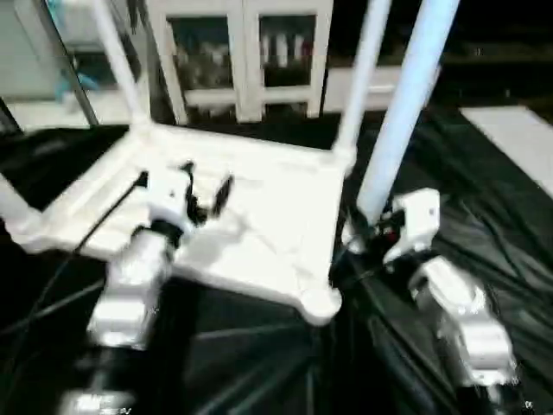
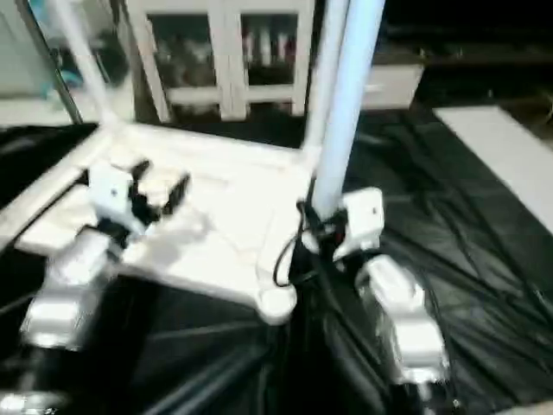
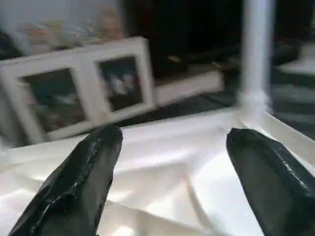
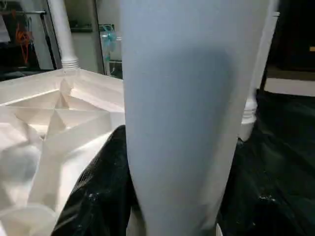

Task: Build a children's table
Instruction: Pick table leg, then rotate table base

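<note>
The right jaws [image 1: 367,226] were clenched on a white leg [image 1: 406,104], gripping it near its lower end and holding it upright just beside the near right corner socket [image 1: 321,304] of the tabletop [image 1: 259,216]. The left jaws [image 1: 206,183] stood released and empty above the tabletop's ribbed underside. The tabletop lay upside down on the black-covered worktop [image 1: 484,190], with other legs [image 1: 359,78] already standing in its far corners. Beyond the tabletop stood a white cabinet [image 1: 238,52].
</note>
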